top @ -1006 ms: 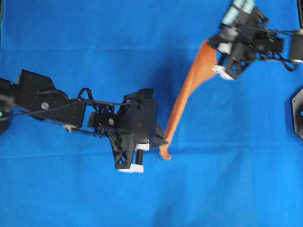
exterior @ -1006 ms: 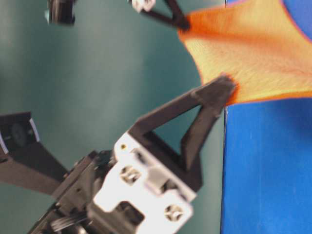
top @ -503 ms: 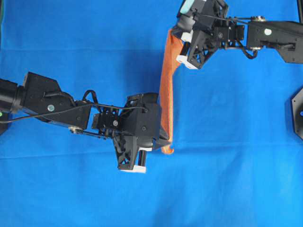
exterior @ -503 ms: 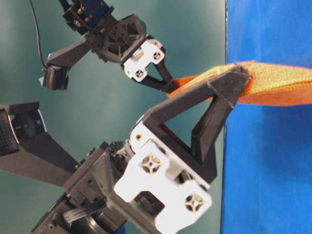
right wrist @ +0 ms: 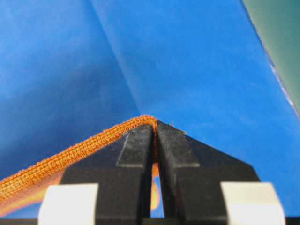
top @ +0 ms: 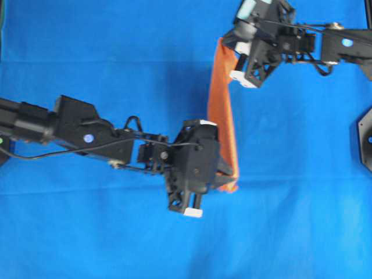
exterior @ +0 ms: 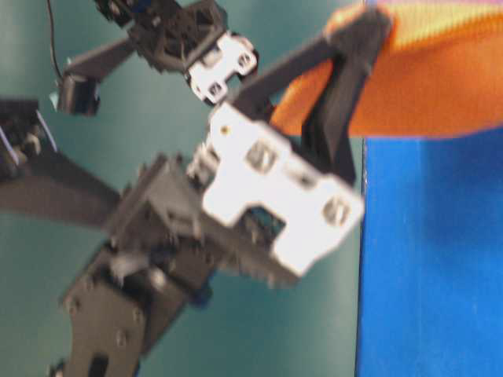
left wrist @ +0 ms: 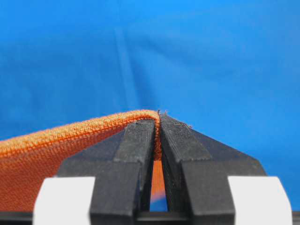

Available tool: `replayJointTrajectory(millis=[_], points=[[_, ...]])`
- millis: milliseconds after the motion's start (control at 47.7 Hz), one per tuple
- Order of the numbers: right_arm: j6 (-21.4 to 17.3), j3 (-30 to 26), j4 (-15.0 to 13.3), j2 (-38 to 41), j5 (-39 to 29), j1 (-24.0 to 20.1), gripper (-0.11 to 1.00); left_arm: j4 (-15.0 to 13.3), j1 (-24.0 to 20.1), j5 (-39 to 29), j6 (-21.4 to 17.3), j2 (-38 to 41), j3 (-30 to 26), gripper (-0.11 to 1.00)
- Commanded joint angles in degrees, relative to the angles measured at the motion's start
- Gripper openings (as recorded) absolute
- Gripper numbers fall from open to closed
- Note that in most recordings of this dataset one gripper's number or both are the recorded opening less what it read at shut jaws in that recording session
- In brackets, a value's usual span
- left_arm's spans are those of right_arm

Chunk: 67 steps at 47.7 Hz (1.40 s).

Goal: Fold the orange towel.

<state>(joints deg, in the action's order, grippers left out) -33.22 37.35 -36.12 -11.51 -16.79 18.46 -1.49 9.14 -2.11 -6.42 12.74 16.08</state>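
1. Much of the bright orange, fuzzy microfibre towel (top: 221, 110) is seen edge-on from overhead as a narrow band; its lower corner is hidden under the black left pincer (top: 224, 177), and its upper corner is covered by the black right pincer (top: 231, 51). The table-level view is blurred and cuts the towel off at the top and right edges.
2. The left pincer (left wrist: 158, 123) is seen pressed together in its wrist view, with the stitched hem of the orange towel (left wrist: 70, 136) clamped between the fingertips.
3. The right pincer (right wrist: 155, 127) is likewise pressed together on a hemmed corner of the towel (right wrist: 75, 154), which trails away to the left of that view.
4. The towel is held between the two pincers, stretched from the right pincer at the top down to the left pincer near the middle, above the blue cloth-covered desk (top: 116, 52).
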Motion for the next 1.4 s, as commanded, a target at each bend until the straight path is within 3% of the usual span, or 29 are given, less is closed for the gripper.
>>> replayJointTrajectory(millis=[0,147,314,545,796,1069,1383], points=[[-0.18,1.23,-0.26,-3.87,-0.18,1.23,0.02,0.0,0.7,0.7,-1.76,1.14,-4.92,0.01],[-0.35,4.22,-0.26,-6.94,-0.97,1.32,0.02,-0.09,0.62,0.62,-2.72,4.57,-9.58,0.01],[-0.18,4.13,-0.18,-6.15,-0.53,1.32,0.02,0.0,0.62,-0.35,-1.76,4.66,-8.96,0.01],[0.09,-0.7,-0.26,1.85,3.52,1.32,0.02,-0.18,1.23,-1.67,0.44,1.58,-1.58,0.01],[2.46,-7.29,-0.26,10.9,5.8,1.32,0.02,-0.18,2.2,-1.32,5.45,-2.72,8.61,0.01],[2.9,-7.56,-0.26,13.1,9.76,1.32,0.02,-0.18,2.2,2.99,7.91,-5.89,16.61,0.01],[3.87,-5.89,-0.26,14.41,13.45,1.32,0.02,-0.18,1.58,6.59,7.91,-4.66,18.46,0.01]])
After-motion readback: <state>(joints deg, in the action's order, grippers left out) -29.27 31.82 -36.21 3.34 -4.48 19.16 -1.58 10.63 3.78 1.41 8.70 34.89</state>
